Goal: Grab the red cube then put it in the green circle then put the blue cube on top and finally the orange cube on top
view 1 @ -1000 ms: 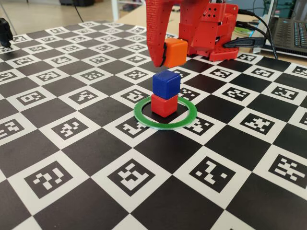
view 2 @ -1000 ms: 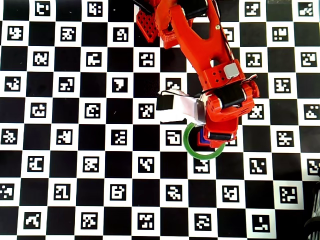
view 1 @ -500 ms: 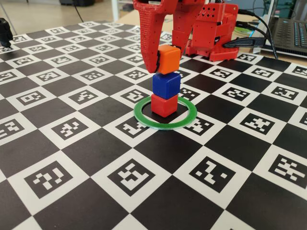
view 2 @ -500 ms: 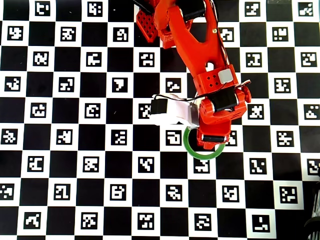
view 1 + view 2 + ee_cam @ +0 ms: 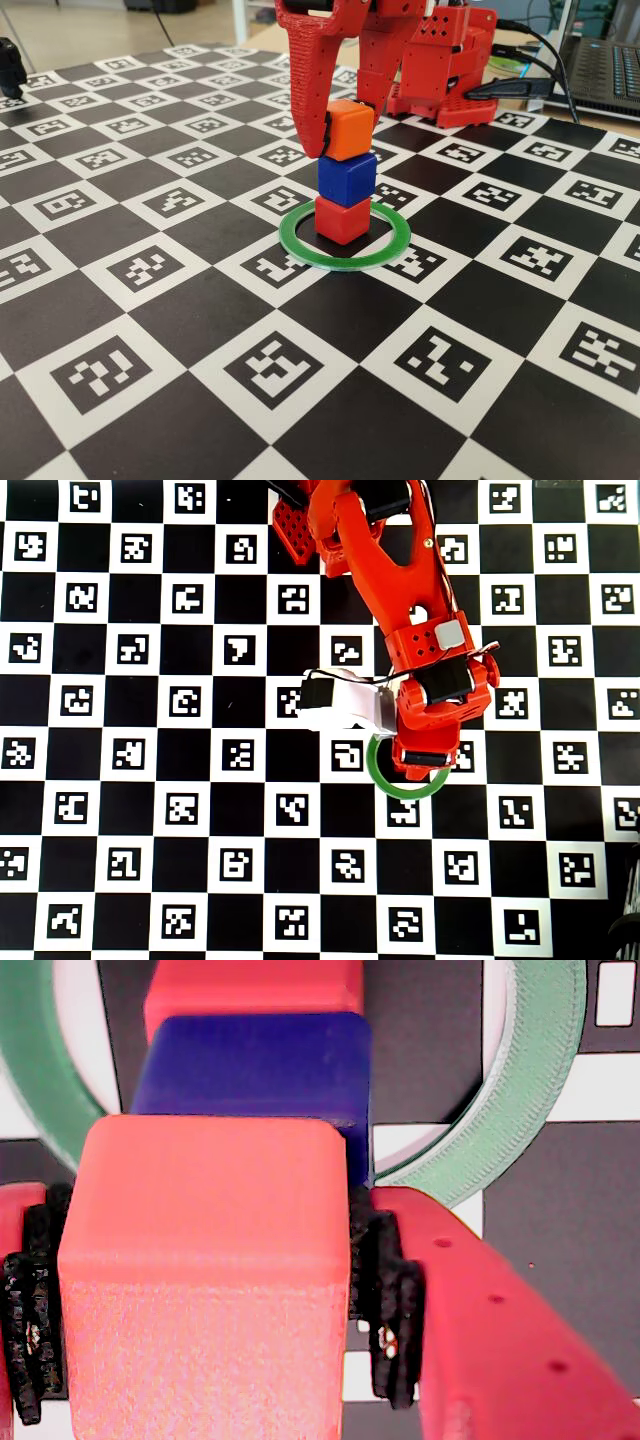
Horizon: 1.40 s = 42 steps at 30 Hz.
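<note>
My big red printed arm (image 5: 400, 590) runs down from the top centre of the overhead view. Since a second ago it has swung the gripper (image 5: 346, 125) in over the thin flat green plastic ring (image 5: 345, 243) at mid-frame of the fixed view and lowered it. The jaws are clamped on the small matte orange plastic cube (image 5: 349, 130), which now looks seated on the small dark blue plastic cube (image 5: 346, 179), itself on the small red plastic cube (image 5: 343, 219) inside the ring. I judge only the release remains.
</note>
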Available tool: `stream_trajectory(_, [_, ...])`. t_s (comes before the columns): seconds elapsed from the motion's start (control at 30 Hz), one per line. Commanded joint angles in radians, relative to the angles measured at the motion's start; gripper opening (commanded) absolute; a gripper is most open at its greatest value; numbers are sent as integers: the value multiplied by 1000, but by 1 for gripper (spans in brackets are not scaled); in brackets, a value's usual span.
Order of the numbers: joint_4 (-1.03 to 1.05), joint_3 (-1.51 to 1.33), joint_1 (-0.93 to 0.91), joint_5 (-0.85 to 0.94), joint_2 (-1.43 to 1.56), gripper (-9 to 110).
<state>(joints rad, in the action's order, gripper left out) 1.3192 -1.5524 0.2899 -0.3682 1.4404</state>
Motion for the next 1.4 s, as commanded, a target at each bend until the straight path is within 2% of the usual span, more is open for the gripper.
stream_trajectory(0.0, [-9,5,5,-9,9,7])
stream_trajectory(0.33, [-5,3,17,-21,9,8])
stream_trajectory(0.63, [8,0,35,11,9,32])
stream_trajectory(0.93, [120,100,37,8,29,45])
stream_trajectory(1.1, [202,198,35,-3,81,47])
stream_trajectory(1.37, [222,232,-3,38,224,46])
